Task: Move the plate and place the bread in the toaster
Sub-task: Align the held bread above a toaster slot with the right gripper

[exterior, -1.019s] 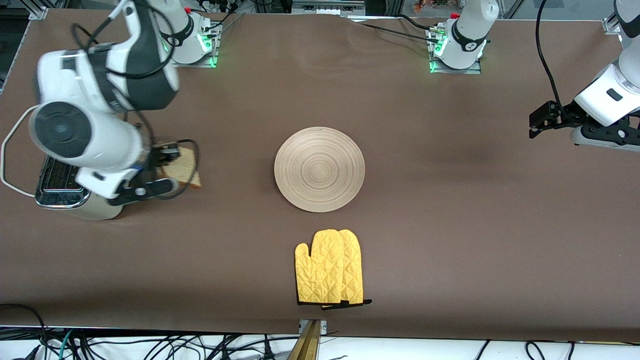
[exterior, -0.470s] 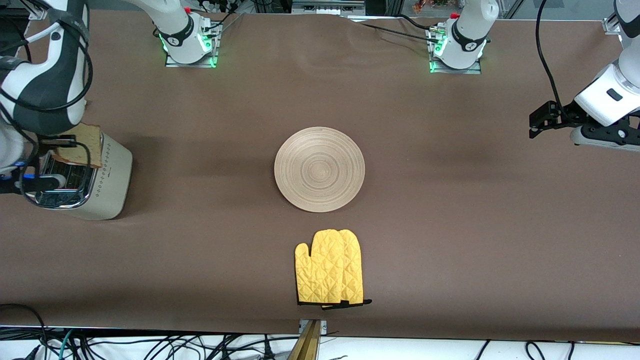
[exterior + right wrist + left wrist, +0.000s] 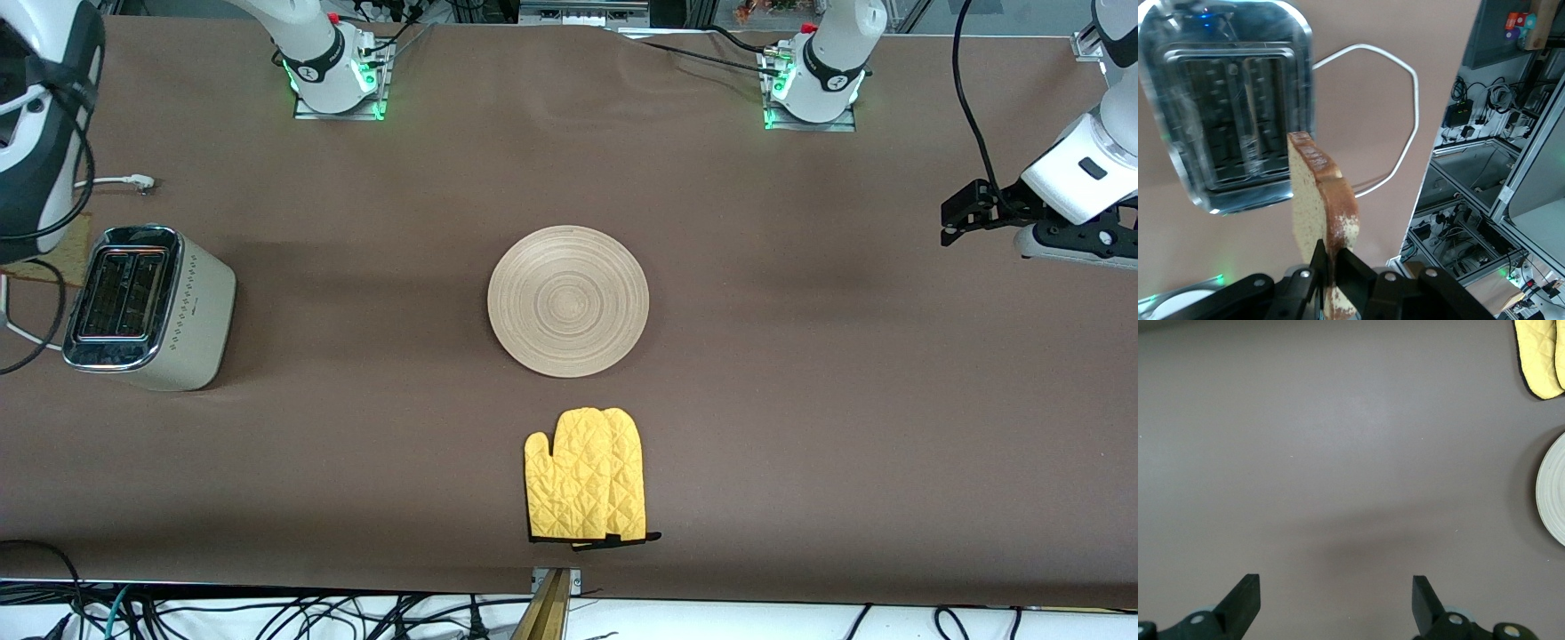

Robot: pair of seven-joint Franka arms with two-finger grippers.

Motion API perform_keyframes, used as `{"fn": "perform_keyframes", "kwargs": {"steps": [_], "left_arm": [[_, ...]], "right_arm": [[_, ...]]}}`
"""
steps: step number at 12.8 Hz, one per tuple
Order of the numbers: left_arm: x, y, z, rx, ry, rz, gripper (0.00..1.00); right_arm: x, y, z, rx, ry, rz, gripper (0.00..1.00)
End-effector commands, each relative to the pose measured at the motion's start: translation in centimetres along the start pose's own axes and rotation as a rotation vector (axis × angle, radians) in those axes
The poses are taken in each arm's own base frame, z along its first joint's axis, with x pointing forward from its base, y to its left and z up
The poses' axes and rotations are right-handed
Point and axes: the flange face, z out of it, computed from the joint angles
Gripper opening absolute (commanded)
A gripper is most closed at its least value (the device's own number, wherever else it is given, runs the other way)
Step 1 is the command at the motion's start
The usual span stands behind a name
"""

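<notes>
My right gripper [image 3: 1333, 259] is shut on the bread [image 3: 1317, 207], a speckled slice with a darker crust held on edge in the air. In the front view a corner of the bread [image 3: 64, 253] shows under the right arm, over the table's edge beside the toaster [image 3: 147, 307]. The toaster's chrome top [image 3: 1225, 100] and its two slots lie below the slice, off to one side. The wooden plate [image 3: 567, 300] sits at the table's middle; its rim [image 3: 1553, 490] shows in the left wrist view. My left gripper [image 3: 956, 218] [image 3: 1336, 603] waits open over bare table at the left arm's end.
A yellow oven mitt [image 3: 587, 476] [image 3: 1538, 357] lies nearer to the front camera than the plate. The toaster's white cord [image 3: 1398, 120] loops on the table, and its plug [image 3: 133, 182] lies farther from the front camera than the toaster.
The right arm has carried the bread from the plate's side of the toaster across its top to the table's edge, leaving the toaster uncovered. The left arm has not moved.
</notes>
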Motion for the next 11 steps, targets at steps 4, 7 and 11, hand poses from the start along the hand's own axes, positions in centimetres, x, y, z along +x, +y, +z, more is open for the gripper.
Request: {"fn": "perform_keyframes", "kwargs": {"steps": [4, 7, 11], "left_arm": [[-0.1, 0.0, -0.5, -0.023, 0.001, -0.008, 1.0], [-0.1, 0.0, -0.5, -0.023, 0.001, -0.008, 1.0], [-0.1, 0.0, -0.5, -0.023, 0.001, -0.008, 1.0]], "right_arm": [[2.1, 0.4, 1.6, -0.051, 0.012, -0.021, 0.05], [2.9, -0.9, 1.4, -0.058, 0.027, -0.031, 0.05], [4.2, -1.9, 1.4, -0.077, 0.069, -0.041, 0.05]]}}
